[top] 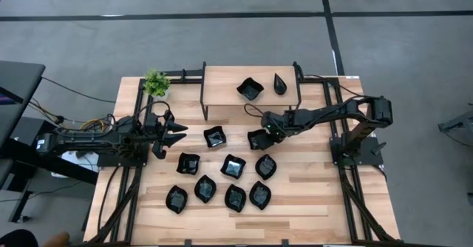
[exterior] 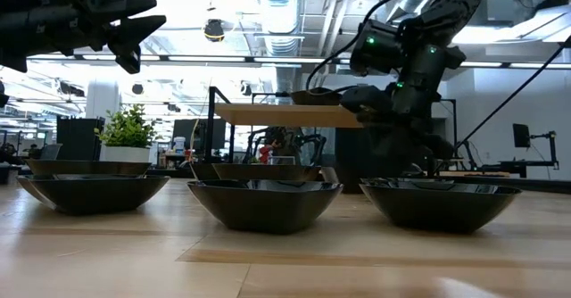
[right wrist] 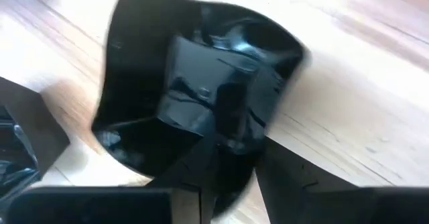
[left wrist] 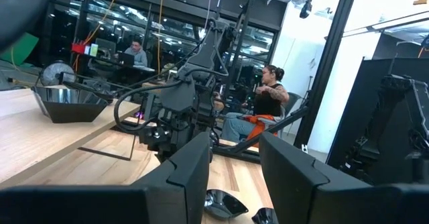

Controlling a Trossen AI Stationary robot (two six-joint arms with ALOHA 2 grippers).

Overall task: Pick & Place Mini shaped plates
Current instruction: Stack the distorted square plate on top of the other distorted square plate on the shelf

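Black and glossy, the wavy-edged square plate [top: 258,138] sits with its rim between your right gripper's part-open fingers, just before the raised shelf [top: 222,84]. Pinch it, lift it level and clear the shelf's edge. Your left gripper [top: 176,134] waits part-open, empty.

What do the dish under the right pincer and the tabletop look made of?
The dish looks like glossy black glazed ceramic or hard plastic: sharp reflections across its surface; which one I cannot tell. The tabletop looks like pale, satin-finished wooden planks: grain and seams show.
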